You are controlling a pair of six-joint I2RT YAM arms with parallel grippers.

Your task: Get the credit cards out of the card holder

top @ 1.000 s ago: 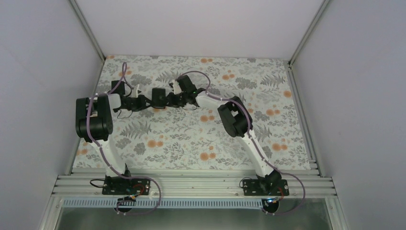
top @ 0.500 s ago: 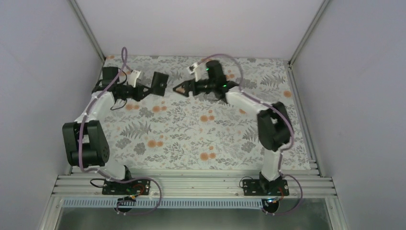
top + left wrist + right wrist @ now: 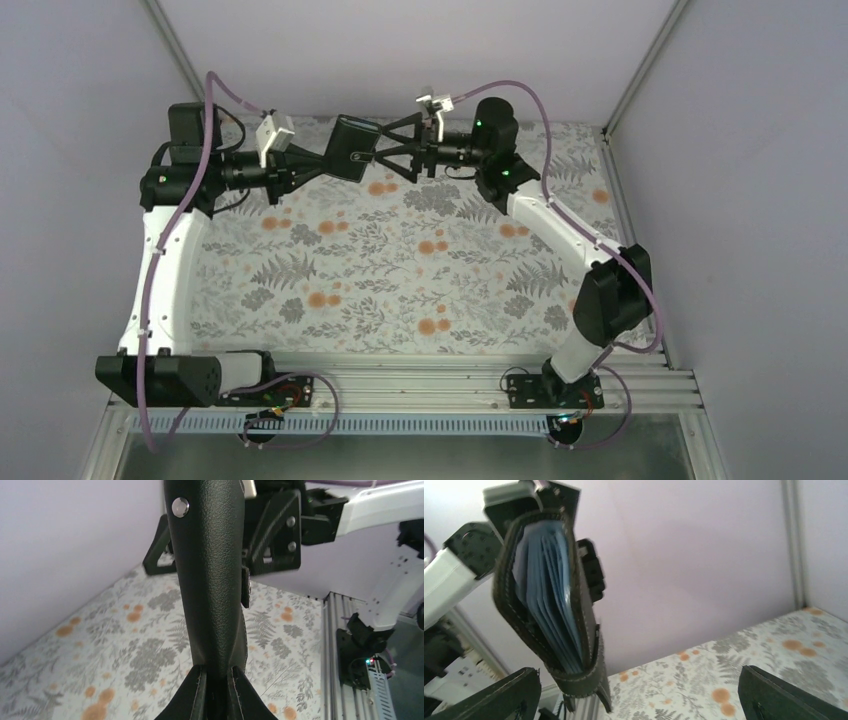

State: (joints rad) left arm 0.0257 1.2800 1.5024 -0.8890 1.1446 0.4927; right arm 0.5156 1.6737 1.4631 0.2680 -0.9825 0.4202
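The card holder point(image 3: 352, 148), black stitched leather, hangs high over the back of the table with my left gripper point(image 3: 322, 163) shut on its end. In the left wrist view the card holder point(image 3: 215, 580) rises as a dark column from my left gripper point(image 3: 219, 696). My right gripper point(image 3: 392, 150) faces it, open wide. In the right wrist view the card holder point(image 3: 576, 672) stands edge-on with its mouth gaping, between the spread jaws of my right gripper point(image 3: 634, 680) and nearer the left one, untouched. Layered blue edges point(image 3: 544, 590) show inside; I cannot tell the credit cards from pocket leaves.
A floral cloth point(image 3: 420, 270) covers the table far below both grippers. Pale walls close in the back and both sides, the back wall point(image 3: 420, 60) just behind the grippers. An aluminium rail point(image 3: 400, 385) with the arm bases runs along the near edge.
Both arms have risen from low over the table's middle to high near the back wall, the left still holding the card holder. My right gripper has gone from shut to wide open.
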